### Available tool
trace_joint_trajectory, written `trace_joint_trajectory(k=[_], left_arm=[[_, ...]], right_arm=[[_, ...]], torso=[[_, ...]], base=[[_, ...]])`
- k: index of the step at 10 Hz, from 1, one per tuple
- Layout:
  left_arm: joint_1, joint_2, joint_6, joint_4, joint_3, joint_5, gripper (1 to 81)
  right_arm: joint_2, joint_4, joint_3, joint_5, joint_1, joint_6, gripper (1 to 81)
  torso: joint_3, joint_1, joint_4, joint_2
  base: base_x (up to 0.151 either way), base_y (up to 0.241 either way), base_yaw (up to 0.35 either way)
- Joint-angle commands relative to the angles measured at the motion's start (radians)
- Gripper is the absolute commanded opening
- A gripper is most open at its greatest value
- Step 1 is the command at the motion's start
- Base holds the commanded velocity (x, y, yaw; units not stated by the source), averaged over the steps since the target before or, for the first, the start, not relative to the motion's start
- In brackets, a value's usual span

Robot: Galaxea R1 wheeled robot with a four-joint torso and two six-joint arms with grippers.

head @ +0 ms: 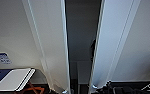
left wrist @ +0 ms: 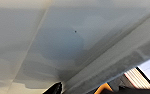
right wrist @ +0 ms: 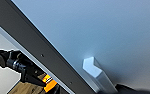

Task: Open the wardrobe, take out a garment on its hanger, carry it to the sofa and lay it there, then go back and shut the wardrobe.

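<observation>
The wardrobe (head: 53,37) stands just ahead, its two doors ajar with a dark gap between; whether it is opening or closing is unclear, and neither gripper's state can be told

The head camera sits high and very near the wardrobe (head: 53,45), looking forward and down between its two partly open white doors into the dark gap, with a strip of floor at the lower edge of the view. The left wrist camera is pressed close to a flat white panel (left wrist: 66,37) and looks along it at a slant, while the right wrist camera looks from just beside a white door face along its dark edge, with a small white handle (right wrist: 96,72) close to the lens. All three views share the wardrobe's white surfaces.
</observation>
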Motion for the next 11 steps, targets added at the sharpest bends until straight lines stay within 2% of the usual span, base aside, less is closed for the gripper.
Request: trace_joint_trajectory(k=[1, 5, 7, 9, 11], left_arm=[[-0.049, -0.125, -0.004, -0.003, 0.194, -0.006, 81.1], [0.051, -0.285, -0.004, 0.052, 0.294, -0.076, 81.1], [0.137, -0.354, -0.004, 0.086, 0.294, -0.131, 81.1], [0.229, -0.426, -0.004, 0.112, 0.271, -0.21, 81.1], [0.327, -0.469, -0.005, 0.106, 0.185, -0.302, 81.1]], right_arm=[[-0.147, -0.051, 0.221, 0.037, -0.009, 0.021, 81.1], [-0.344, -0.092, 0.341, 0.11, -0.087, 0.019, 81.1], [-0.436, -0.104, 0.382, 0.15, -0.118, 0.019, 81.1], [-0.516, -0.112, 0.375, 0.189, -0.165, 0.022, 81.1], [-0.587, -0.111, 0.304, 0.198, -0.217, 0.03, 81.1]], torso=[[0.0, 0.0, 0.0, 0.0], [0.0, 0.0, 0.0, 0.0], [0.0, 0.0, 0.0, 0.0], [0.001, 0.0, 0.0, 0.0], [0.001, 0.0, 0.0, 0.0]], base=[[0.0, 0.0, 0.0], [0.0, 0.0, 0.0], [0.0, 0.0, 0.0], [0.0, 0.0, 0.0], [0.0, 0.0, 0.0]])
